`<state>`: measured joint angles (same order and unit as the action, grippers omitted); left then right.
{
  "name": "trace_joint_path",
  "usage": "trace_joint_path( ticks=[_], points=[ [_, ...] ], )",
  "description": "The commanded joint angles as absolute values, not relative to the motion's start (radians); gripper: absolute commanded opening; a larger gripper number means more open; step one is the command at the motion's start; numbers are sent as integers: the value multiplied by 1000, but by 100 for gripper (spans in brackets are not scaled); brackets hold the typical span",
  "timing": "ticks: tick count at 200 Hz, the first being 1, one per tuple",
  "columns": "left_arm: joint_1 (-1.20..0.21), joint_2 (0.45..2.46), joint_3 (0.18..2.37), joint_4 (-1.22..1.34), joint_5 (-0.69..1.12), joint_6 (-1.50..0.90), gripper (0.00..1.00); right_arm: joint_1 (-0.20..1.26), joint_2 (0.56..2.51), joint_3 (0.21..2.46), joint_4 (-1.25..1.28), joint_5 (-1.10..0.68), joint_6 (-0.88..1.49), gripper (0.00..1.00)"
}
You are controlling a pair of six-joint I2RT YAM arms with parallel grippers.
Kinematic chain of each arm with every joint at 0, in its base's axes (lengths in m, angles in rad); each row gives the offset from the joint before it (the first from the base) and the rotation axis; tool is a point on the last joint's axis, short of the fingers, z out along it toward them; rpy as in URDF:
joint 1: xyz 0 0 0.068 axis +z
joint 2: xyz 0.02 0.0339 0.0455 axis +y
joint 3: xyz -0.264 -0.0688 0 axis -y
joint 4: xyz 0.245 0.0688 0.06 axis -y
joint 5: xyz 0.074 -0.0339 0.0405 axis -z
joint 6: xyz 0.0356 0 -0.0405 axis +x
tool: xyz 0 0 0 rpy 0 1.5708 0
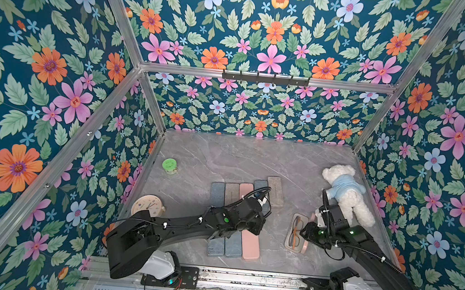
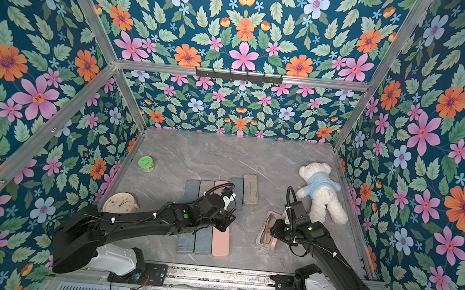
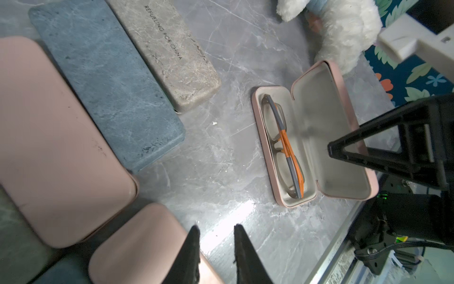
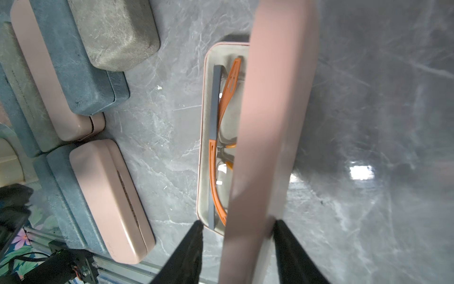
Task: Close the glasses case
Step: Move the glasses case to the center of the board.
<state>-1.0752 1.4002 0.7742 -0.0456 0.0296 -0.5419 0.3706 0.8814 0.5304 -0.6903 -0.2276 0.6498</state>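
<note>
The open pink hard-shell glasses case [image 3: 317,115] lies on the grey marble-look desk [image 1: 224,156] at the robot's right, long axis running front to back, folded grey-and-orange glasses [image 3: 286,145] in its base; its raised pink lid [image 4: 270,123] stands between the parted fingers of the right end effector [image 4: 238,222], the nearer one, not visibly pinched; the base lies to the lid's left, so closing likely means swinging leftward; the left end effector [image 3: 216,225], jaws apart and empty, hangs well apart; a grey stone-patterned closed case [image 3: 169,54] reads "REFUELING FOR CHINA".
</note>
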Motion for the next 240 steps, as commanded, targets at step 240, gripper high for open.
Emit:
trace_joint_path(
  ticks=[240],
  points=[
    [-930,1227,605,-5,85,-560,27,598,933,606,-726,-153,618,30]
  ],
)
